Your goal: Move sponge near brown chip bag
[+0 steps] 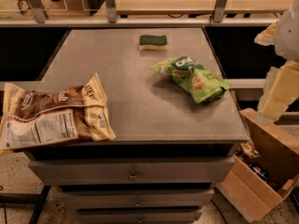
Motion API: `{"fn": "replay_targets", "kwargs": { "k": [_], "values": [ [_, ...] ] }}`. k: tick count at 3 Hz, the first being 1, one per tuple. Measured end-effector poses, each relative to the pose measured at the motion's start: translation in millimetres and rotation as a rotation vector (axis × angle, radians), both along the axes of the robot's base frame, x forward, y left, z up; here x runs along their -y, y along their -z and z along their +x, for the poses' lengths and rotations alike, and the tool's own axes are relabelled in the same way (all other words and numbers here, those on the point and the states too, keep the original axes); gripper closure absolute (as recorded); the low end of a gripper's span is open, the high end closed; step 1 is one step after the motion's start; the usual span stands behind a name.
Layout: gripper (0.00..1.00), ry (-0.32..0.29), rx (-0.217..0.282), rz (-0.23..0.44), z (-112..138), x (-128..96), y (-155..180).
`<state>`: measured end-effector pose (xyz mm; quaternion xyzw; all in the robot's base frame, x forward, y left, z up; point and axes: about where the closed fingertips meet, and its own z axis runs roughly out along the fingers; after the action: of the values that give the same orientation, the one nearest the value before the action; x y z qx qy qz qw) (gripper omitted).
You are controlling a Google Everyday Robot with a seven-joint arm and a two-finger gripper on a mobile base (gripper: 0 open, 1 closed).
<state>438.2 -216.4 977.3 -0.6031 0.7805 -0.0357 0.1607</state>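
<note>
Closest to the camera are the grey drawers [133,171] under the desk [135,111], each with a small knob at its middle. To their right, on the speckled floor, stands an open cardboard box [261,171] with its flaps spread.

On the near left corner of the desk lies the brown chip bag [53,113], flat and crinkled, label side up. Its left end hangs over the desk's edge.

Farther in, on the right half of the desk, lies the green chip bag [194,78], angled with one end toward the right edge. It is well apart from the brown one, with bare grey top between them.

The tool [275,94] is off the desk, at the right edge of the view, above the cardboard box and level with the green bag. It shows only as pale blocky parts, touching nothing, and it is wide open.

The sponge [153,42] lies near the far edge of the desk, about midway across, dark green side up. It is near the green bag and well away from the brown one.

Behind the desk runs a metal rail [140,21] with upright posts.
</note>
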Motion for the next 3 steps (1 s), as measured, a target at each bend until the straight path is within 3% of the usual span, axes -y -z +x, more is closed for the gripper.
{"fn": "replay_targets", "kwargs": {
  "k": [1, 2, 3],
  "values": [
    [0.0, 0.0, 0.0, 0.0, 0.0, 0.0, 0.0],
    [0.0, -0.032, 0.025, -0.017, 23.4, -13.7, -3.4],
    [0.0, -0.082, 0.059, -0.035, 73.8, -33.3, -7.6]
  ]
}}
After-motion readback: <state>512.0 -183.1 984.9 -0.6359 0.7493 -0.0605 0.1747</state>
